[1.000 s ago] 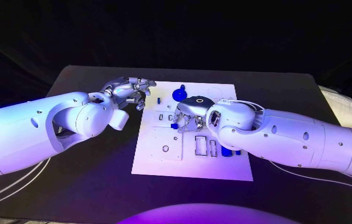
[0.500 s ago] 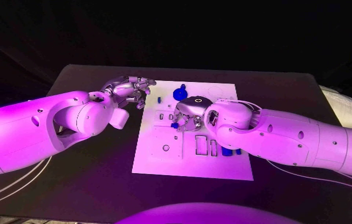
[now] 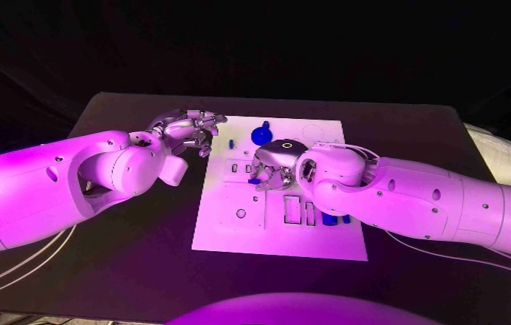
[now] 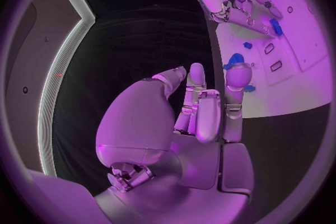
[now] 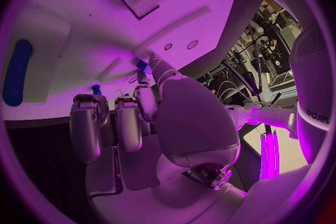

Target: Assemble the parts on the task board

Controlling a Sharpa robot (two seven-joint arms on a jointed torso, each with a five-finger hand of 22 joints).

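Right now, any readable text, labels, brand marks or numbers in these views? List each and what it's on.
"edje" or close to it, turned sideways, on a white part at the rim of the right wrist view; partly cut off, so the reading is uncertain.
Task board: no readable print in any view.
Left hand and right hand: no markings legible.

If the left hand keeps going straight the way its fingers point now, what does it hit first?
Probably the task board: the left hand hangs off its edge, fingers aimed across it toward the upright blue part. Depth is unclear.
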